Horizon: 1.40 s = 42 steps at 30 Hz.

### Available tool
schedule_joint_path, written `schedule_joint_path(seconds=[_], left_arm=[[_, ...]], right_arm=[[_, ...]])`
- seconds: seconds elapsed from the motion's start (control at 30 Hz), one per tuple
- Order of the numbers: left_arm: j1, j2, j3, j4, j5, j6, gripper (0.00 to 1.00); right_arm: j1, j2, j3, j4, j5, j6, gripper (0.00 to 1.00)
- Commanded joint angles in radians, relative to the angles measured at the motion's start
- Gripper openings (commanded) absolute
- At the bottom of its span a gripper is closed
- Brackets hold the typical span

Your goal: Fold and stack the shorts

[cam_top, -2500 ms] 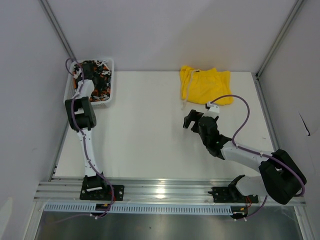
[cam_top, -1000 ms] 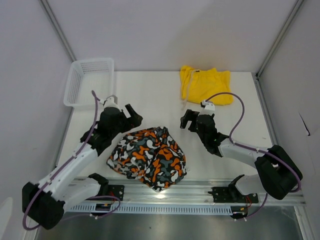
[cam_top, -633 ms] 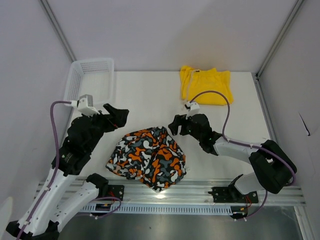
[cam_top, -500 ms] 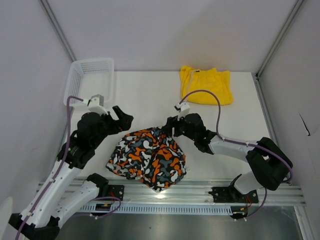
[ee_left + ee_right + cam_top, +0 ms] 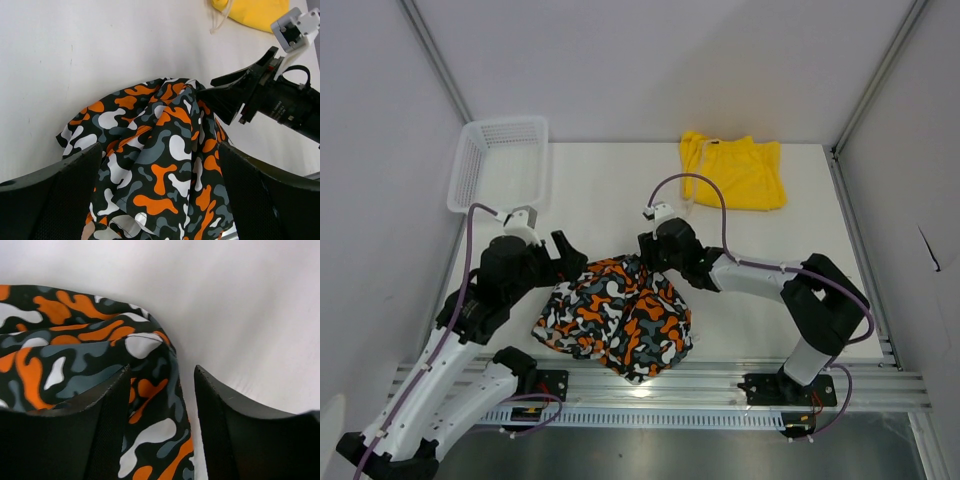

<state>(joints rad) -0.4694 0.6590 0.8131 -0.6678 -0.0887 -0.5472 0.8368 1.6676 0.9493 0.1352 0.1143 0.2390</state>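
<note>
The patterned shorts [image 5: 615, 315] lie crumpled on the table near its front edge. In the left wrist view these shorts [image 5: 160, 150] fill the space below my left gripper [image 5: 160, 200], which hangs open above their left part, and my left gripper [image 5: 568, 257] holds nothing. My right gripper [image 5: 643, 258] is at the shorts' far top edge. In the right wrist view, a hem of the patterned shorts [image 5: 150, 390] runs between the jaws of my right gripper [image 5: 162, 415], and a gap shows beside the right finger [image 5: 235, 435]. The yellow shorts [image 5: 735, 172] lie flat at the back right.
A white mesh basket [image 5: 485, 180] stands at the back left corner of the table. The metal rail [image 5: 650, 385] with both arm bases runs along the near edge. Grey walls close in both sides.
My right gripper has slid left from the table's middle to the patterned shorts' top edge, and its jaws have narrowed around the hem. My left gripper has moved up from the basket and forward, to above the shorts' left part.
</note>
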Motion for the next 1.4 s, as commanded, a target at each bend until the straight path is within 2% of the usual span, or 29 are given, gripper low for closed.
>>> schedule_joint_path(seconds=[0.0,0.07,0.1,0.13,0.2,0.23,0.4,0.53,0.7,0.8,0.97,1.03,1.1,1.23,1.37], left_arm=[[-0.002,0.005,0.014,-0.013,0.027,0.027,0.99],[-0.002,0.007,0.017,-0.019,0.026,0.03,0.99],[-0.002,0.004,0.018,-0.024,0.024,0.032,0.99],[-0.002,-0.001,0.02,-0.023,0.023,0.032,0.99],[-0.003,-0.01,0.018,-0.029,0.023,0.032,0.99],[-0.003,-0.019,0.018,-0.027,0.023,0.032,0.99],[-0.002,-0.029,0.041,-0.048,0.024,0.036,0.99],[-0.003,-0.025,0.066,-0.064,0.026,0.044,0.99],[-0.002,-0.035,0.081,-0.079,0.029,0.046,0.99],[-0.003,-0.036,0.058,-0.065,0.038,0.046,0.99],[-0.002,-0.006,0.028,-0.062,0.067,0.047,0.99],[-0.003,-0.002,0.011,-0.058,0.075,0.047,0.99],[-0.002,-0.009,-0.011,-0.049,0.081,0.047,0.99],[-0.003,-0.03,-0.008,-0.05,0.096,0.05,0.99],[-0.002,-0.006,0.053,-0.111,0.074,0.133,0.99]], right_arm=[[-0.008,0.035,0.075,-0.1,0.082,0.014,0.55],[-0.011,0.046,0.094,-0.129,0.078,0.014,0.52],[-0.01,0.049,0.095,-0.129,0.067,0.01,0.47],[-0.007,0.056,0.1,-0.169,0.064,0.008,0.33],[-0.005,0.067,0.13,-0.19,0.05,-0.001,0.13],[-0.004,0.073,0.146,-0.216,0.061,0.0,0.0],[-0.03,0.035,0.261,-0.314,0.085,0.002,0.0],[-0.071,-0.041,0.36,-0.373,0.003,0.013,0.0],[-0.058,-0.164,0.465,-0.481,-0.068,0.014,0.0],[-0.059,-0.172,0.464,-0.583,-0.077,0.063,0.33],[-0.053,-0.209,0.188,-0.524,-0.079,0.134,0.45],[-0.047,-0.204,0.128,-0.479,-0.085,0.154,0.58],[-0.025,-0.174,0.082,-0.453,-0.084,0.166,0.66],[0.013,-0.073,0.098,-0.453,-0.067,0.172,0.66],[0.024,0.017,0.126,-0.415,-0.08,0.181,0.66]])
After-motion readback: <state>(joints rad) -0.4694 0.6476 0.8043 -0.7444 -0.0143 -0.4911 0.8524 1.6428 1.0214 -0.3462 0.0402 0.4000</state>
